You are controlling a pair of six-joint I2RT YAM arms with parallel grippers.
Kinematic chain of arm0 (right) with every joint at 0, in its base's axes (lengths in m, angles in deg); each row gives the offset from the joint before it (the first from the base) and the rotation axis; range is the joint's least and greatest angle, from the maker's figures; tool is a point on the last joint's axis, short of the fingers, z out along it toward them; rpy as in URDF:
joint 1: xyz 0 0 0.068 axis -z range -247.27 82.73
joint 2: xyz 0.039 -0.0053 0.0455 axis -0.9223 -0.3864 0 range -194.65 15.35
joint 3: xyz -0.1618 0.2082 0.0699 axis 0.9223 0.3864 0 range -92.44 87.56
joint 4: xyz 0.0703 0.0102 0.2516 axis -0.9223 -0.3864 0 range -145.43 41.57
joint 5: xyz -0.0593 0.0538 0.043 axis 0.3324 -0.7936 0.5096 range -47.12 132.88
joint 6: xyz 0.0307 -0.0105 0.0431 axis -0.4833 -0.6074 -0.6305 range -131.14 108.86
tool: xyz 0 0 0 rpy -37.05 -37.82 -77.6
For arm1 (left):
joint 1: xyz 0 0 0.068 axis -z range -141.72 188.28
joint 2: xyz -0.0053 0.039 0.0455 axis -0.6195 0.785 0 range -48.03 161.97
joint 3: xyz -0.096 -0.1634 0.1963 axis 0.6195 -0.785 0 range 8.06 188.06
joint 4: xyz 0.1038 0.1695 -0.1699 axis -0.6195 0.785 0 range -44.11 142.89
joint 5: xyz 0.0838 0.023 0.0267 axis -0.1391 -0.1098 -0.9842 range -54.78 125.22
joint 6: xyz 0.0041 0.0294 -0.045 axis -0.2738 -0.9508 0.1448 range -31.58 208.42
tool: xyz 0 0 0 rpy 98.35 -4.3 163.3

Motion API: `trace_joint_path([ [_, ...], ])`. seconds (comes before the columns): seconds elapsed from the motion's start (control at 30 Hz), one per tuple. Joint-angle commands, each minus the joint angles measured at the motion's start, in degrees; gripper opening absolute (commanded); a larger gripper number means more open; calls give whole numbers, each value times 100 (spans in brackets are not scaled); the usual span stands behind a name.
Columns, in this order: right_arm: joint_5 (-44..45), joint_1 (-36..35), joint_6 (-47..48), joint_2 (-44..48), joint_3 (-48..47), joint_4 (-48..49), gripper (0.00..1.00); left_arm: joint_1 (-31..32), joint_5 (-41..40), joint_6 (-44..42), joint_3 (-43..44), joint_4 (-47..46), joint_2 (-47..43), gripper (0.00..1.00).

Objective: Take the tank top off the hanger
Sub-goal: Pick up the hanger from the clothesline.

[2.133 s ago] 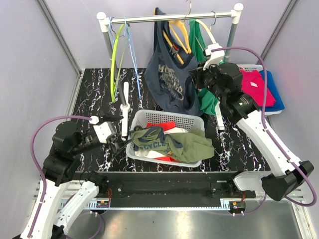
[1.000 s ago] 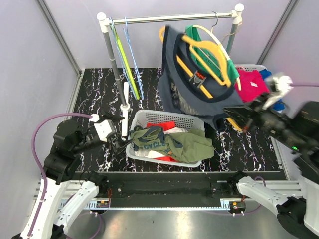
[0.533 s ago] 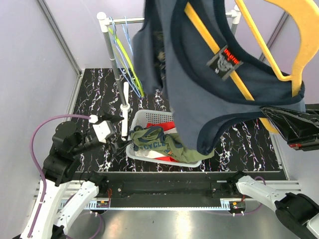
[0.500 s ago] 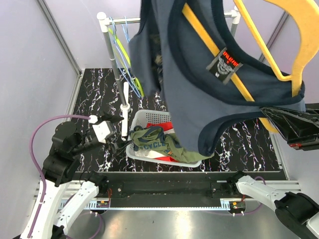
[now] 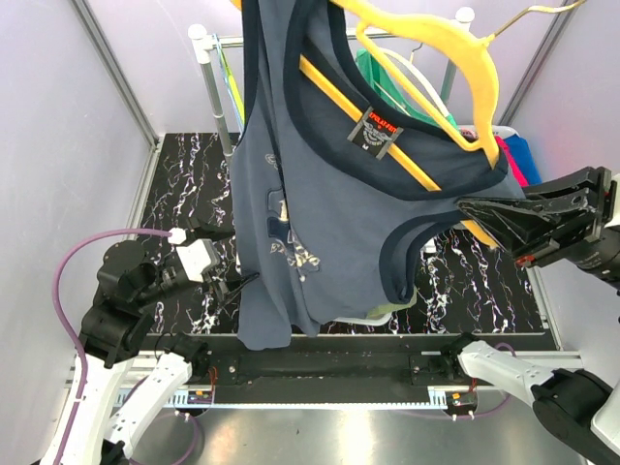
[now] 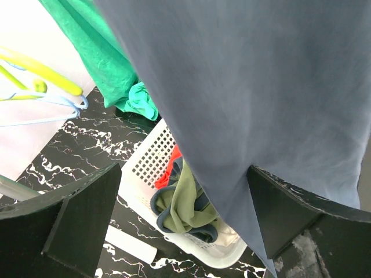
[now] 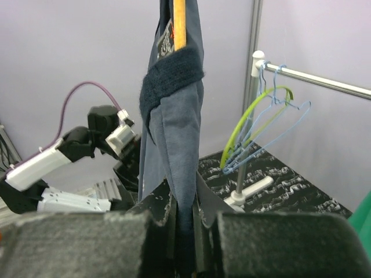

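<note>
Overhead first: tank top (image 5: pixel 320 223) is held high, close to the camera, hiding most of the desk (image 5: pixel 184 184). It is still on its hanger (image 5: pixel 358 111) (orange bar runs inside the neckline, past the label). The hanger's brighter yellow top (image 5: pixel 436 39) sits just above it. Right hand (image 5: pixel 470 207) is at the low end of that bar, closed on the shoulder of the tank top. Left hand (image 5: pixel 221 258) is low on the left, wide open, holding nothing, just beside the shirt's hanging edge. Rack post (image 5: pixel 199 39) and a green garment (image 5: pixel 383 73) show behind.

Left wrist: both fingers (image 6: pixel 81 220) are spread far apart with nothing between them. The navy tank top (image 6: pixel 261 87) fills the upper right, hanging in front of the white basket (image 6: pixel 145 168). An olive garment (image 6: pixel 185 202) lies in the basket. Green garment (image 6: pixel 104 58) and empty hangers (image 6: pixel 40 75) are upper left.

Right wrist: right hand (image 7: pixel 184 214) is pinched on a fold of the tank top (image 7: pixel 174 174), hanger bar (image 7: pixel 179 23) straight above. Can't tell if the hanger tip is inside the pinch. Left arm (image 7: pixel 69 150) is visible beyond, empty hangers (image 7: pixel 261 127) on the rail to the right.
</note>
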Motion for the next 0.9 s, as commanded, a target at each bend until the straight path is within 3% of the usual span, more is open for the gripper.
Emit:
trace_joint_path([
  [0.0, 421, 14, 527, 144, -43, -253, 0, 21, 137, 85, 162, -159, -8, 99],
  [0.13, 843, 14, 1132, 390, 553, -659, 0, 21, 146, 67, 180, -167, 45, 99],
  [0.27, 1160, 5, 1433, 969, 1798, 154, 0, 21, 172, 67, 241, -167, 124, 99],
  [0.37, 1713, 14, 1460, 1453, 2162, 843, 0, 21, 155, 76, 276, -185, 159, 99],
  [0.57, 2611, 14, 1583, 1148, 1401, 1196, 0, 21, 260, 146, 329, -220, 256, 99],
  [0.87, 1654, 14, 1460, 513, 642, 827, 0, 21, 295, 278, 285, -325, 151, 99],
])
